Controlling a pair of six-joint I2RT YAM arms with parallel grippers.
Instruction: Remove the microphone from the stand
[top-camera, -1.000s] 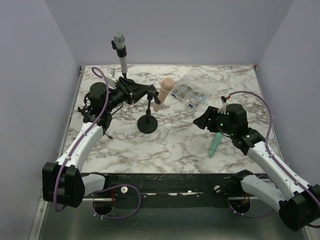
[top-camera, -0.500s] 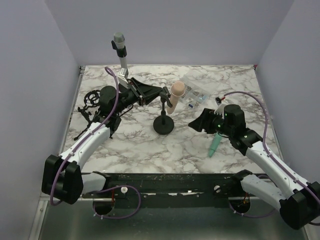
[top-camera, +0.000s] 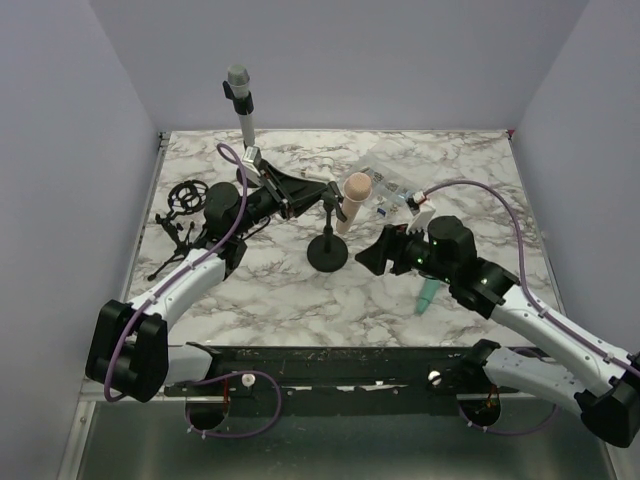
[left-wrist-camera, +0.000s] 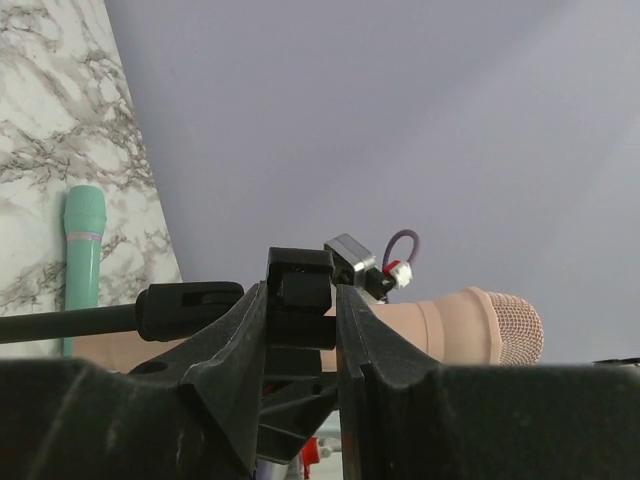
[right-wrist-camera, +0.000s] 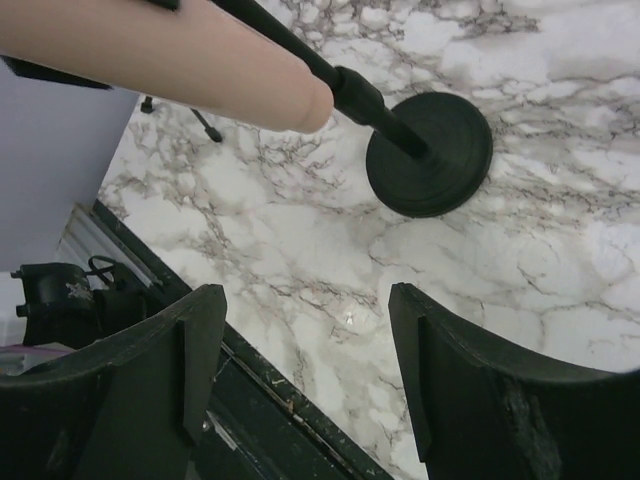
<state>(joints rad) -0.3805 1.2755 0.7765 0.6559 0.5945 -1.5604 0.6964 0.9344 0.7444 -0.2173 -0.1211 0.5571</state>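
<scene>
Peach-coloured microphone (top-camera: 351, 199) sits tilted in the clip (left-wrist-camera: 300, 298) of a short black desk stand (top-camera: 327, 250), mid-table, head up and toward the back.

Left gripper (top-camera: 322, 190): fingers (left-wrist-camera: 232, 345) pinched together on the clip's black block; the microphone body runs just behind them.

Right gripper (top-camera: 374, 259): fingers (right-wrist-camera: 200, 345) spread wide, nothing between them, hanging near the stand's round base and apart from it.

Teal microphone (top-camera: 427, 292) lies flat on the marble, partly under the right gripper's wrist.

Clear plastic box (top-camera: 388, 182) behind the peach microphone holds small parts, possibly hardware; too small to tell.

Grey microphone (top-camera: 240, 98) stands upright at back left. Black tripod piece (top-camera: 184, 196) lies near the left edge.
</scene>
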